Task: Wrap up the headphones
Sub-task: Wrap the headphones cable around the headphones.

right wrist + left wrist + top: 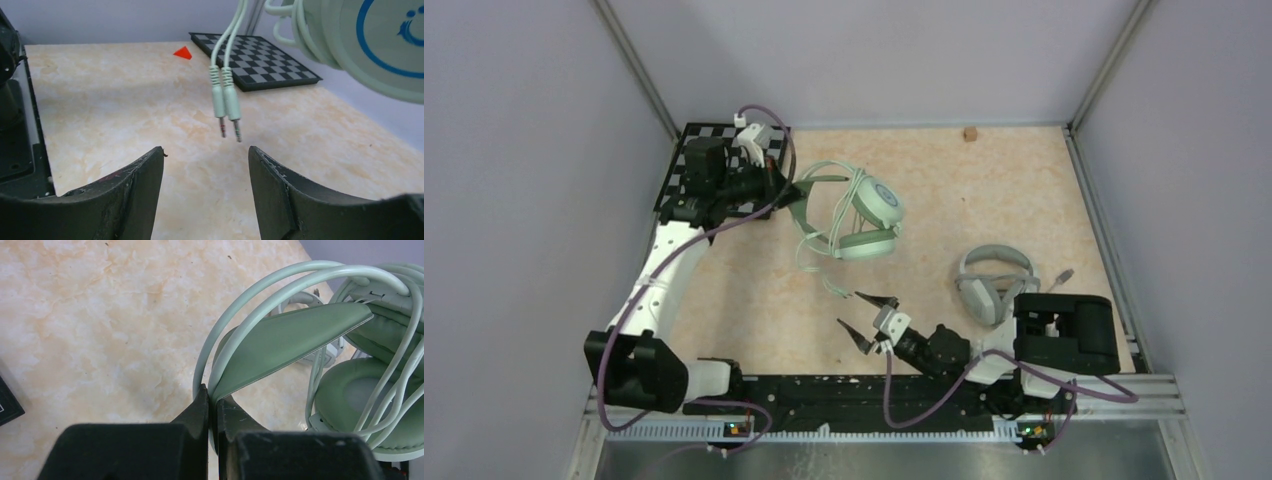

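Fingers (192, 415) of the left gripper (211, 397) clamped the mint headset's (370, 390) stiff headband (290, 337), frame centre; the right gripper (206, 150) gaped below the light, limp cable's (235, 30) plugs (227, 107), likely the best hold.

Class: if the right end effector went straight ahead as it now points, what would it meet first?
Probably the two dangling plugs of the mint-green headphones, just ahead of the open right end effector; depth is uncertain.
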Robot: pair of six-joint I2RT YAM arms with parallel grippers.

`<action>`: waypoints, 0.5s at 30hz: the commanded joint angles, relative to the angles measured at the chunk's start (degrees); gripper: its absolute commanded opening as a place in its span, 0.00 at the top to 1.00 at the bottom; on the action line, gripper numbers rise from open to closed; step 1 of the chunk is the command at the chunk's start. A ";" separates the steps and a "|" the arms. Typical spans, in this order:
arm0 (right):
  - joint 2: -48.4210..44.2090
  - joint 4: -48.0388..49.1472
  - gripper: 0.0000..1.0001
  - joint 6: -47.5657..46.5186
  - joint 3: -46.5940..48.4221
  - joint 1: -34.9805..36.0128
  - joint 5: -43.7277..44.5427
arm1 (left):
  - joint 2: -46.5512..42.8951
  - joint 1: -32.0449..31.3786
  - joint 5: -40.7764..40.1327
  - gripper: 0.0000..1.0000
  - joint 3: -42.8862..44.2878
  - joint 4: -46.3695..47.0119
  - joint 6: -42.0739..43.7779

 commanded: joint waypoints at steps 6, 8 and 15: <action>-4.89 -1.46 0.38 -9.15 6.45 0.65 2.18 | -6.59 0.11 -3.46 1.00 0.69 0.11 -3.58; -5.46 -3.65 0.38 -10.35 7.77 0.68 2.31 | -7.04 0.11 -4.28 1.00 0.67 -0.67 -3.17; -5.65 -12.94 0.38 -9.30 12.77 2.64 -1.92 | -9.19 -0.05 -8.99 1.00 0.98 -1.02 -3.44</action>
